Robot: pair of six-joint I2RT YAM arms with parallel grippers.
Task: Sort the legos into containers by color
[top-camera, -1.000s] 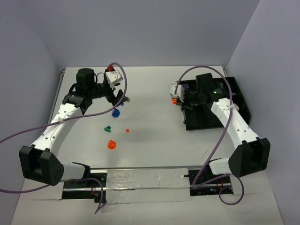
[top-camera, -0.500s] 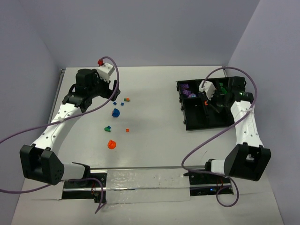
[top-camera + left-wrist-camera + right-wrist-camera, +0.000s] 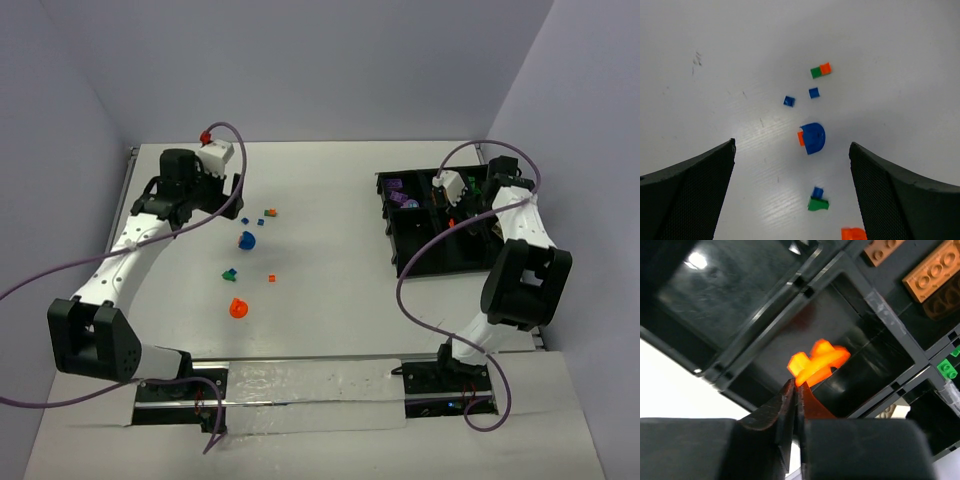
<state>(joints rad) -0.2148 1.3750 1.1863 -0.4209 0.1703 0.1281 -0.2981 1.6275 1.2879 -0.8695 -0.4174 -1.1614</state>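
Well to the left of the black tray (image 3: 402, 262), the left gripper (image 3: 792, 145) hangs over the white table (image 3: 330, 310) with its jaws spread wide and nothing between them; below it, also left of the tray, the loose legos (image 3: 238, 272) lie scattered; among them are a blue rounded piece (image 3: 815, 137) with a small orange bit touching its side, two small blue squares (image 3: 788, 101), a green and orange pair (image 3: 820, 70) farthest from the arm, and an orange round piece (image 3: 238, 308) nearest the bases; inside the tray, purple legos (image 3: 398, 190) fill the far-left compartment; the right gripper (image 3: 795, 385) reaches into a middle compartment, jaws almost together, pinching an orange lego (image 3: 817, 362) by its lower edge at the very tips; brown bricks (image 3: 935, 272) and a green brick (image 3: 946, 369) sit in neighbouring compartments of the tray.
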